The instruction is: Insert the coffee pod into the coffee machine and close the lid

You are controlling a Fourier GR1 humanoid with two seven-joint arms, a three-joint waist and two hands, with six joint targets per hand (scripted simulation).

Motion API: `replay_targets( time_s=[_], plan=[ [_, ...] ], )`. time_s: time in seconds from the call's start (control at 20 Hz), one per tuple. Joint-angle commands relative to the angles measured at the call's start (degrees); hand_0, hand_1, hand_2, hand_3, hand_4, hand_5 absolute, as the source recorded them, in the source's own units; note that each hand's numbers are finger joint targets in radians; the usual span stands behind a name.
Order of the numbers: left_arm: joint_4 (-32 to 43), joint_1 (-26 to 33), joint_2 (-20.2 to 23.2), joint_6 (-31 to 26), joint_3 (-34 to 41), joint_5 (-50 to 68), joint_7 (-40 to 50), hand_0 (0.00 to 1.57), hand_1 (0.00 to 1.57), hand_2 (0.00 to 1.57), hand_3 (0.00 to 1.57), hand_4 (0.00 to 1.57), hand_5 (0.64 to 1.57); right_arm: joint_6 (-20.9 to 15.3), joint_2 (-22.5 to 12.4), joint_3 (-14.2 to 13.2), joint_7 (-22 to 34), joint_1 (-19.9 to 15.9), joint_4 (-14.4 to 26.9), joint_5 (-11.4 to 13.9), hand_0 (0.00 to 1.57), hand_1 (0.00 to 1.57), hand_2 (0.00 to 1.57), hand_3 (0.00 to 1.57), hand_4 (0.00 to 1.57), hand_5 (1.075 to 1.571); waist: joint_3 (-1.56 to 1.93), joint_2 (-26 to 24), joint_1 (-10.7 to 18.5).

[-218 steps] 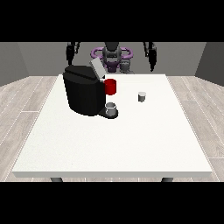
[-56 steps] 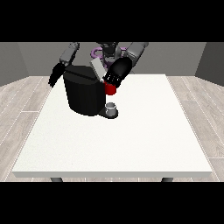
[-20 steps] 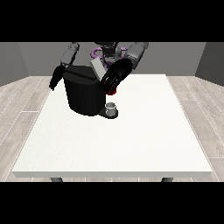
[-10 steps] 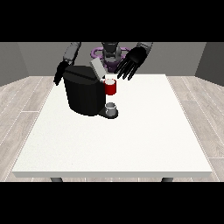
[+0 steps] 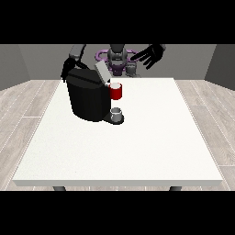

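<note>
Pod apparently loaded, lid still up on the coffee machine.

Front view: the black coffee machine stands on the white table with its grey lid tilted open. No coffee pod shows on the table or in either hand; it sits in the red holder at the machine's head, its white top showing. A small grey cup sits below the spout. The hand at the view's right is raised well clear of the lid, fingers spread and holding nothing. The hand at the view's left rests at the machine's back corner; whether its fingers are curled cannot be told. Closing the lid appears to remain.
</note>
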Motion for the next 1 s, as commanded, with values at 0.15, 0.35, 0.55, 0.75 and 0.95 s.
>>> replay_targets(
  time_s=[0.15, 0.35, 0.55, 0.75, 0.95],
  plan=[
    [1.4, 13.1, -5.7, -3.3, 6.1, 9.2, -3.3, 0.0, 0.0, 0.0, 0.0, 0.42, 1.571, 3.0, 0.7, -0.3, 0.4, 0.3, -4.0, -3.6, 0.0, 0.0, 0.0, 0.0, 0.0, 1.571, 0.08, -10.2, 6.7],
    [1.3, 17.3, -6.8, -2.5, 5.6, 9.3, -1.3, 0.0, 0.0, 0.0, 0.0, 0.32, 1.571, 8.7, 0.2, 3.6, -0.3, 1.2, -7.2, -3.9, 0.0, 0.0, 0.0, 0.0, 0.0, 1.571, 0.13, -12.0, 6.5],
    [-0.7, 23.0, -8.4, -3.8, 4.1, 9.7, -3.2, 0.0, 0.0, 0.0, 0.0, 0.42, 1.571, 8.0, -1.6, 4.6, 2.6, -1.6, -9.1, -1.5, 0.0, 0.0, 0.0, 0.0, 0.15, 1.571, 0.13, -14.4, 10.2],
    [-4.9, 24.8, -9.4, -4.2, 1.6, 14.5, -3.5, 0.0, 0.0, 0.0, 0.0, 0.35, 1.571, 10.3, -6.1, 1.2, 1.7, -5.2, -6.5, -2.6, 0.0, 0.0, 0.0, 0.0, 0.08, 1.571, 0.15, -10.9, 12.1],
    [-12.9, 24.9, -9.4, -6.5, -0.4, 16.6, 4.8, 0.0, 0.0, 0.0, 0.0, 0.41, 1.571, 11.2, -7.5, -2.8, 6.3, -7.5, -4.7, -6.1, 0.0, 0.0, 0.0, 0.0, 0.0, 1.571, 0.16, -11.0, 13.6]
  ],
)
